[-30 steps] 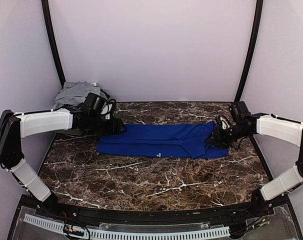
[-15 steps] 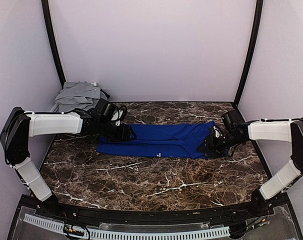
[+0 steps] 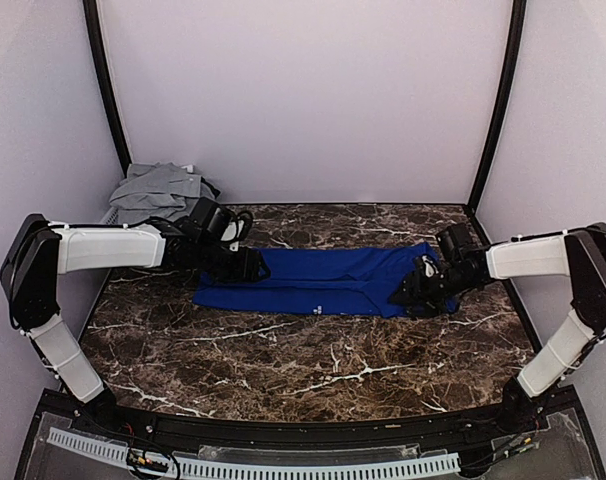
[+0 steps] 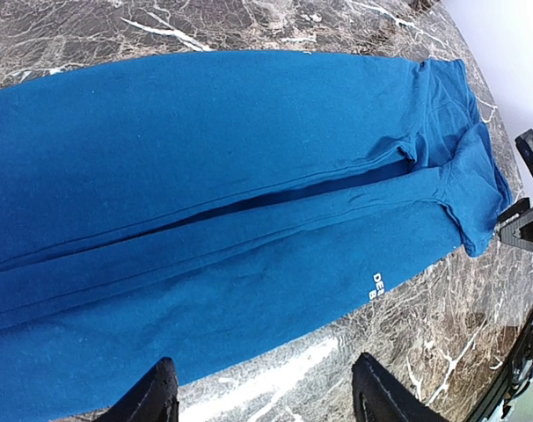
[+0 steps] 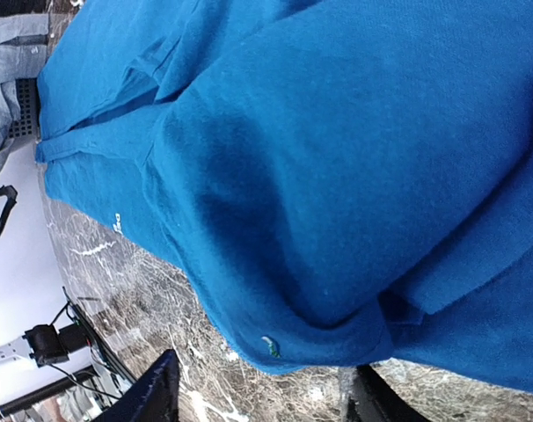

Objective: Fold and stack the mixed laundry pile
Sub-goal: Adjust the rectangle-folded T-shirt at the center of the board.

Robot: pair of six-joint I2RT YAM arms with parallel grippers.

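Note:
The royal-blue T-shirt lies on the marble table, folded lengthwise into a long strip, with small white print at its near edge. My left gripper hovers at the strip's left end. In the left wrist view it is open over the shirt's near edge, with nothing between its fingers. My right gripper is low at the strip's right end. There it stands open, with a rounded blue corner just ahead of the gap. A light-grey polo is heaped at the back left.
The grey polo rests on a grey mesh basket off the table's back-left corner. Bare marble table stretches in front of the shirt. Black frame posts rise at both back corners, and white walls close in behind and at the sides.
My right gripper slid left onto the shirt's right end and its jaws widened. My left gripper moved right along the strip's left end, then held still. The shirt stayed flat.

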